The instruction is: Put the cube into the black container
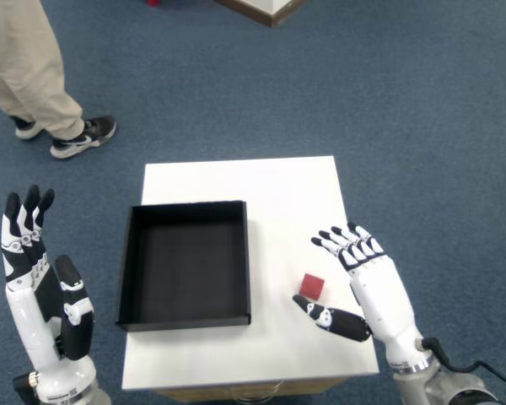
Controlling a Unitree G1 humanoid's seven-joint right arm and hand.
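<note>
A small red cube (313, 286) lies on the white table (278, 186), right of the black container (185, 263). The container is a shallow square tray with nothing inside. My right hand (363, 278) hovers over the table's right edge, open, fingers spread. Its thumb reaches toward the cube from below, and its fingertips (341, 236) sit beyond the cube. The hand does not touch the cube.
My left hand (34, 270) is raised off the table's left side, fingers up. A person's legs and shoes (76, 135) stand on the blue carpet at the upper left. A wooden-edged piece of furniture (266, 8) is at the top.
</note>
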